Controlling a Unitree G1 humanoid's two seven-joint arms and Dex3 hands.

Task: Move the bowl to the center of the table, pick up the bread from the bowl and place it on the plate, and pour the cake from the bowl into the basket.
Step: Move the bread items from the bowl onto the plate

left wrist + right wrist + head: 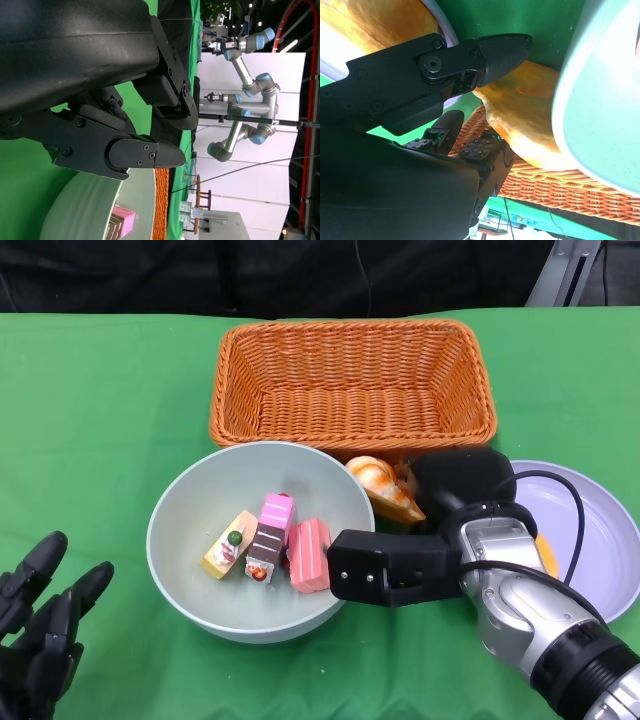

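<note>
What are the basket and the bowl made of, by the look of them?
The basket looks like woven wicker or rattan, possibly a plastic imitation: orange-brown strands cross in a visible weave with a braided rim. The bowl seems to be smooth plastic or glazed ceramic: pale grey-green, plain, with a soft matte sheen; which one cannot be told.

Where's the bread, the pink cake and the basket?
bread (380,483), head view, on its orange crust beside the bowl's rim.
pink cake (311,554), head view, on its top face, inside the bowl.
basket (352,398), head view, on its woven floor.
</note>
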